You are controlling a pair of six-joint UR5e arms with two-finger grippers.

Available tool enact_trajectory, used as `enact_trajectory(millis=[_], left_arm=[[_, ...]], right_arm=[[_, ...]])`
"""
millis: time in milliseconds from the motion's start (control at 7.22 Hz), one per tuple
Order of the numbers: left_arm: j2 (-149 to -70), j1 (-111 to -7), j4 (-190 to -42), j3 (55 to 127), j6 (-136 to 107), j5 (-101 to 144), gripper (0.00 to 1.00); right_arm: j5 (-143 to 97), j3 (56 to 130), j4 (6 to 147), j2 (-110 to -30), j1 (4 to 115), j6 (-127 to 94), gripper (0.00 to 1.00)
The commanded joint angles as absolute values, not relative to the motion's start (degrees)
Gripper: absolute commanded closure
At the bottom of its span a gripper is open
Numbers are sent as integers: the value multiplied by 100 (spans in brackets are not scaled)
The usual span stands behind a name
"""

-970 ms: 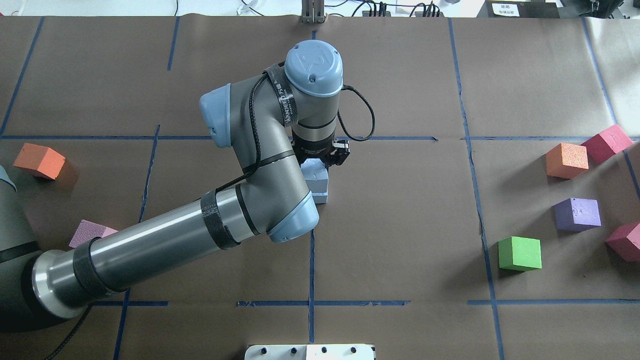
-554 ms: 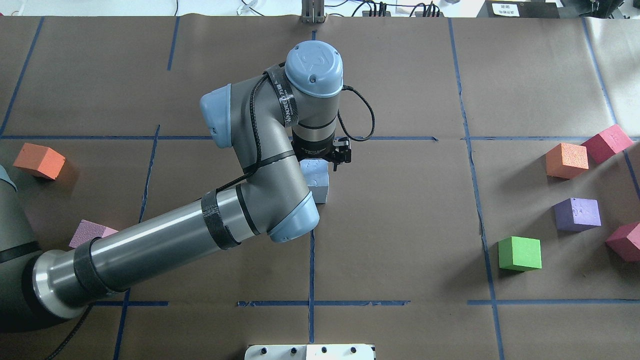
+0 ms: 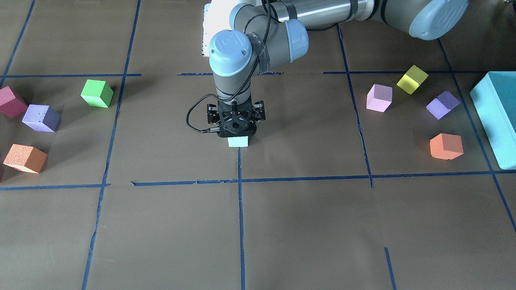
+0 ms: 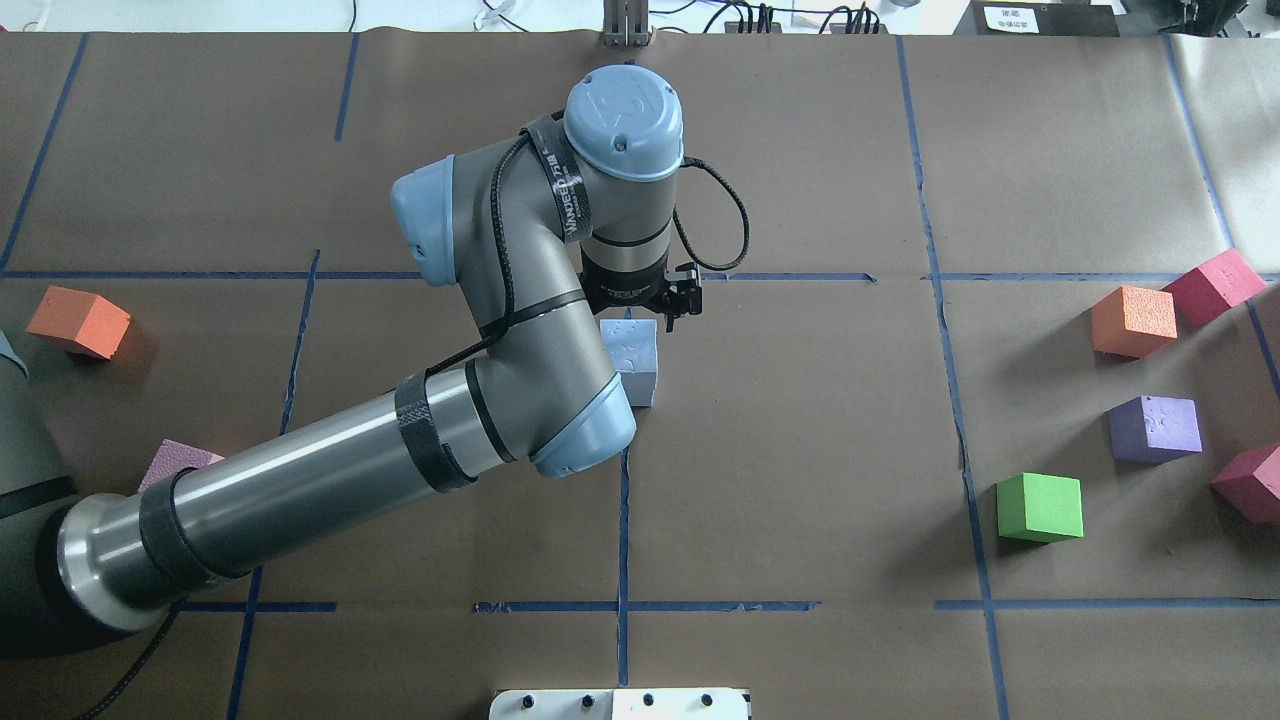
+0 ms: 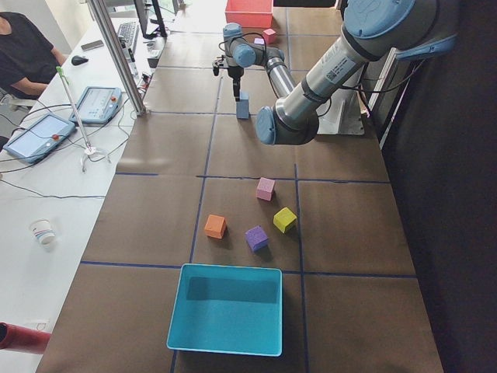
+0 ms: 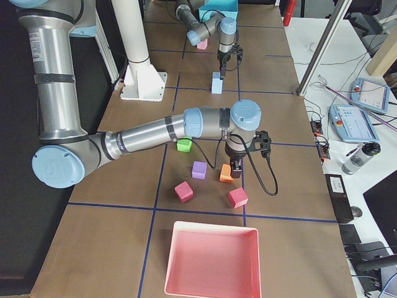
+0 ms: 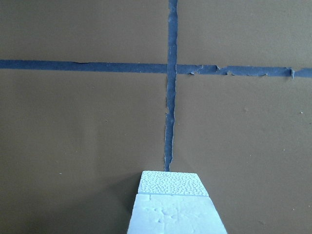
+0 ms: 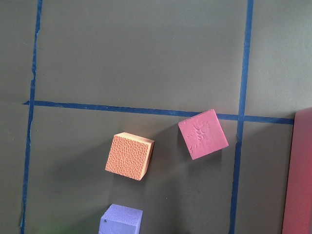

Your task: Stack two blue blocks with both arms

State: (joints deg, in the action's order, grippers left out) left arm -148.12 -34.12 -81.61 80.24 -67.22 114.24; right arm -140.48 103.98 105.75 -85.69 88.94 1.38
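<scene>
The two blue blocks stand stacked at the table's centre, the upper one (image 4: 630, 345) on the lower one (image 4: 642, 388). The stack also shows in the front view (image 3: 238, 141), the left side view (image 5: 242, 105) and the right side view (image 6: 216, 82). My left gripper (image 3: 237, 131) hangs straight above the stack, open and empty, clear of the top block. In the left wrist view the stack (image 7: 175, 214) fills the bottom edge and no fingers show. My right gripper (image 6: 236, 169) hovers over the coloured cubes on the robot's right; I cannot tell whether it is open or shut.
On the robot's right lie orange (image 4: 1133, 320), purple (image 4: 1155, 428), green (image 4: 1040, 507) and red (image 4: 1213, 285) cubes, with a red tray (image 6: 211, 261) beyond. On the robot's left lie pink (image 3: 379, 97), yellow (image 3: 412, 79), purple (image 3: 442, 104) and orange (image 3: 446, 146) cubes and a teal box (image 3: 494, 117).
My left gripper has let go of the upper blue block and risen off the stack. The stack stays in place.
</scene>
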Motion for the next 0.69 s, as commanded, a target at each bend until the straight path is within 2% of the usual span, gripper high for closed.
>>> enact_trajectory(millis=[0,277,554], left_arm=[[-14330,-3673,-7676,9072,-6584,11496,0],[-12953,-4215,-7603,10470,-5675,11854,0],[-11975,-4753,-7594,11151,-4794,12032,0]], right_arm=[[-14045,10328,10582,-8613,8895,184,0],[-14054,10318,10573,-8902,8929,421,0],[-14045,10310,10478,-9148,9035,501,0]])
